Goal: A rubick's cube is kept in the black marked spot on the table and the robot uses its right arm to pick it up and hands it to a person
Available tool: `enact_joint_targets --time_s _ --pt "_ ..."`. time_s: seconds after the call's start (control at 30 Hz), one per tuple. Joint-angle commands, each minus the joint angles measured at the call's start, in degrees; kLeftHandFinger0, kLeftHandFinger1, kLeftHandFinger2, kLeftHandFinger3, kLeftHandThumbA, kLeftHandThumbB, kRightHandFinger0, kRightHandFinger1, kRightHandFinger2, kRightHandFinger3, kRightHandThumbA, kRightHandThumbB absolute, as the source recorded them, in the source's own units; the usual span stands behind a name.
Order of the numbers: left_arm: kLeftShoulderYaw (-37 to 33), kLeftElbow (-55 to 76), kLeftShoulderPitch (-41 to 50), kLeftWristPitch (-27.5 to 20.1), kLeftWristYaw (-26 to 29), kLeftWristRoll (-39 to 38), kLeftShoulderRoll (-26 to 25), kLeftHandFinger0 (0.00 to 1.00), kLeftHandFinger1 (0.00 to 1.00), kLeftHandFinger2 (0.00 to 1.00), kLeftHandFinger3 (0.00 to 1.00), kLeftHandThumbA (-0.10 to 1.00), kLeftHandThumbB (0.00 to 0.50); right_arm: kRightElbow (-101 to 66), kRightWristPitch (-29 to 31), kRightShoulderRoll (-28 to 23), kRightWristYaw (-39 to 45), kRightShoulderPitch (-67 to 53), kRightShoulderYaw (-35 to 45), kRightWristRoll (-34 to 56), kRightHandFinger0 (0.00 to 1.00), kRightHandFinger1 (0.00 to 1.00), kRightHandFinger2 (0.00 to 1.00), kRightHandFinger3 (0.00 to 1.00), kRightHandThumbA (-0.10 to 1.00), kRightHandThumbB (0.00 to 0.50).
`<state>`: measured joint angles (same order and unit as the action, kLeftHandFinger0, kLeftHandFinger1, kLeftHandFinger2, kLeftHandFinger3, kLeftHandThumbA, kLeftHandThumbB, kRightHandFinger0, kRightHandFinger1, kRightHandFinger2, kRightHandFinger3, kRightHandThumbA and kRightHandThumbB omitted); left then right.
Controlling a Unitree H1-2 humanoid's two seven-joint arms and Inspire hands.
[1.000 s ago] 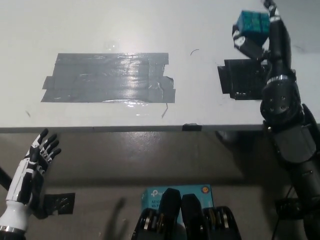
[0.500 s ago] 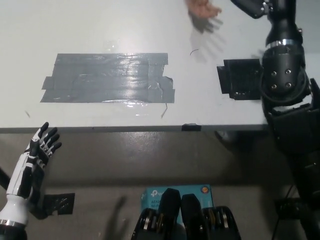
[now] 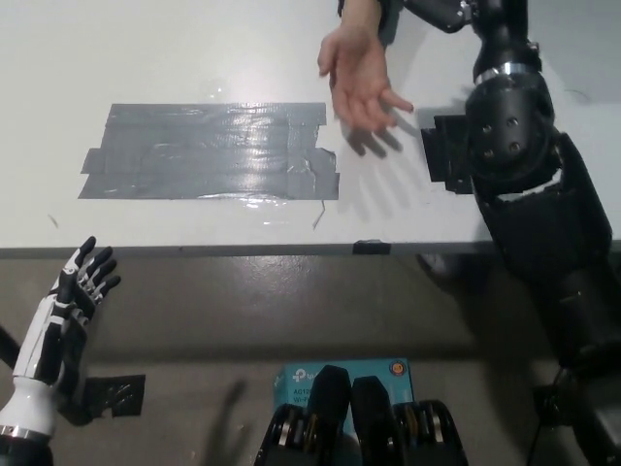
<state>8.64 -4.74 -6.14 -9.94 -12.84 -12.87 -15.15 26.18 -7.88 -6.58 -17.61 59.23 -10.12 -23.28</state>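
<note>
person's hand (image 3: 357, 73) open, palm up, over the white tabletop (image 3: 146, 58) near the top edge, just left of the black marked spot (image 3: 448, 155). black right arm (image 3: 509, 126) reaches up past that spot and out of the top of the picture; right hand out of view, fingers can't tell. cube not visible anywhere. grey tape patch (image 3: 209, 150) mid tabletop. white left hand (image 3: 63, 316) rests lower left below the tabletop edge, fingers spread, holding nothing.
</note>
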Motion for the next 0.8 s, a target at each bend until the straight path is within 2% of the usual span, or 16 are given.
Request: enact_joint_targets --time_s 0.0,0.03,0.07,0.17,0.3,0.4,0.43,0.5,0.53,0.67,0.77 --pt "-0.01 2.84 -0.03 -1.58 -0.77 -0.13 -1.2 1.0 1.0 1.0 1.0 0.93 0.201 6.72 3.16 0.66 -1.25 8.17 -0.14 -1.28 0.0 0.5 0.94 0.97 -0.1 0.169" --pt "0.0 3.25 0.12 -1.39 -0.74 -0.27 -1.11 1.0 1.0 1.0 1.0 0.93 0.202 7.92 3.27 0.79 -1.31 8.85 -0.03 -1.05 0.0 0.51 0.94 0.99 -0.1 0.174" --pt "-0.01 4.09 0.46 -1.34 -0.52 -0.12 -0.93 1.0 1.0 1.0 1.0 0.93 0.217 10.1 3.59 1.02 -1.55 9.97 0.2 -0.66 0.03 0.56 1.0 1.0 -0.1 0.167" --pt "-0.33 5.51 1.44 -2.29 -1.04 0.23 -1.2 1.0 1.0 1.0 1.0 0.96 0.182 15.75 4.65 1.43 -1.73 12.72 0.86 0.49 0.0 0.54 0.97 1.0 -0.1 0.153" --pt "-0.78 8.02 3.2 -2.47 -1.29 0.2 -0.9 1.0 1.0 1.0 1.0 0.96 0.203 22.16 7.8 1.42 -2.82 15.19 0.83 0.77 0.0 0.51 0.94 1.0 -0.1 0.161" --pt "-1.75 12.02 5.42 -1.19 -1.63 -0.18 -0.61 1.0 1.0 1.0 1.0 0.97 0.244 26.93 9.11 1.88 -3.42 16.73 0.35 0.68 0.0 0.5 0.93 1.0 -0.1 0.138" --pt "-2.48 13.69 6.31 -1.34 -2.23 -0.55 -0.52 1.0 1.0 1.0 1.0 0.97 0.222 28.54 9.85 2.29 -3.74 16.98 0.33 0.87 0.0 0.49 0.93 1.0 -0.1 0.141" --pt "-3.17 15.26 7.05 -1.35 -2.46 -0.46 -0.49 1.0 1.0 1.0 1.0 0.98 0.233 29.95 10.66 2.69 -4.09 17.09 0.48 1.19 0.0 0.49 0.93 0.99 -0.1 0.13" --pt "-3.77 16.7 7.56 -1.05 -2.51 -0.65 -0.35 1.0 1.0 1.0 1.0 0.97 0.217 31.29 10.96 3.03 -4.03 17.29 0.73 1.64 0.0 0.5 0.92 0.96 -0.1 0.13" --pt "-5.43 20.39 8.66 0.2 -2.91 -2.28 0.06 1.0 1.0 1.0 1.0 0.94 0.238 34.59 11.06 3.88 -5.07 17.62 0.36 1.22 0.0 0.5 0.88 0.93 -0.1 0.155" --pt "-6.33 22.8 9.14 1.22 -2.53 -1.34 0.31 1.0 1.0 1.0 1.0 0.96 0.262 37.58 11.97 4.1 -5.64 17.72 -0.02 0.96 0.0 0.43 0.84 0.92 -0.1 0.176"
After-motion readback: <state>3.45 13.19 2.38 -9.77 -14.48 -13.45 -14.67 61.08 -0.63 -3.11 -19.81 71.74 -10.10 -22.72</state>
